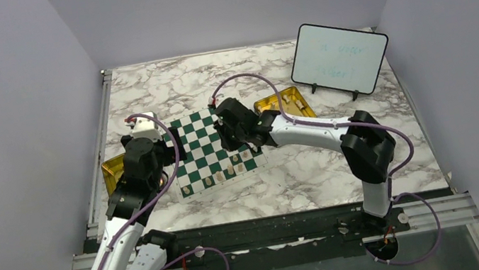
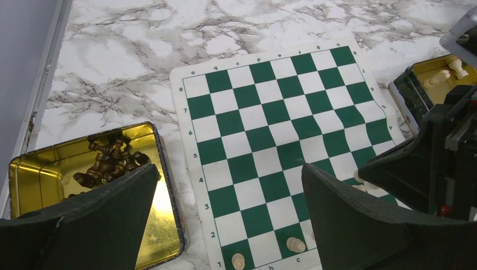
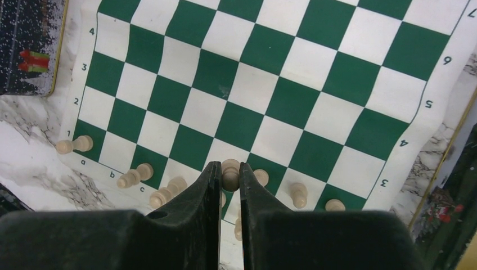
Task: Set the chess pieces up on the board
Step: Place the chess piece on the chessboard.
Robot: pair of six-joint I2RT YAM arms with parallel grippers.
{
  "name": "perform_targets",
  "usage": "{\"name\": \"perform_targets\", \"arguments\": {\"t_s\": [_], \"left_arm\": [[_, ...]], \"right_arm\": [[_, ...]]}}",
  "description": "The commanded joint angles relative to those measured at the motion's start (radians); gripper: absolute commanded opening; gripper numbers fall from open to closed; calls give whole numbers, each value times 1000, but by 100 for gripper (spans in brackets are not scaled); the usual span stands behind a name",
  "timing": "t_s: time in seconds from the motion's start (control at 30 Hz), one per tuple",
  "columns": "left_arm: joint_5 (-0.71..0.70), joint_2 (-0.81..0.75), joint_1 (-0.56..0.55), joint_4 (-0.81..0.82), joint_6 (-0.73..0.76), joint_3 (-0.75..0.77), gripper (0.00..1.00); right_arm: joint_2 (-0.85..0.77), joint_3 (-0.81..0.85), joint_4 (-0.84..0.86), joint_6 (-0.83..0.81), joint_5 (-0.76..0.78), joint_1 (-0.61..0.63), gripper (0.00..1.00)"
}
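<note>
**1. Hazards**

- The held piece (image 3: pixel 230 173) is a cream chess piece low over the near ranks of the board (image 3: pixel 281 84), about mid-file. The right wrist view does not show whether its base touches the square. Released above the surface or off-centre, it may topple or settle across a line.
- Other cream pieces crowd the drop point. 1 piece (image 3: pixel 260 177) sits just beside the right-hand finger, with 2 more (image 3: pixel 298 194) (image 3: pixel 335 205) beyond it. On the other side, 2 pieces (image 3: pixel 169 191) (image 3: pixel 135 175) sit near the left-hand finger. When the jaws part or lift, an outer finger face is likely to clip a neighbour and knock it over.
- The board is a thin mat and ripples along its edges. A nudge from a finger could drag it across the tabletop (image 1: pixel 314 174) and shift every placed piece.
- The right arm (image 2: pixel 444 152) shows near the left jaws. Both arms work over 1 board, so a reach by the left arm risks contact.

**2. Jaws**

- Right jaws: nearly together, clamped on the held piece, which fills the narrow gap between the fingertips.
- Left jaws: spread wide and holding nothing. They hover over the board's left side, beside the gold tin (image 2: pixel 169 169) of dark pieces (image 2: pixel 109 163), and touch neither.
</note>
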Motion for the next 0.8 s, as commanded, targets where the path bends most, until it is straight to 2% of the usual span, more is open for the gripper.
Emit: {"name": "perform_targets", "arguments": {"t_s": [0.0, 0.77], "left_arm": [[-26, -16, -5, -2, 5, 23, 99], [-31, -19, -5, -6, 2, 25, 99]], "right_arm": [[34, 37, 4, 27, 42, 28, 15], [159, 74, -16, 52, 105, 89, 15]]}}
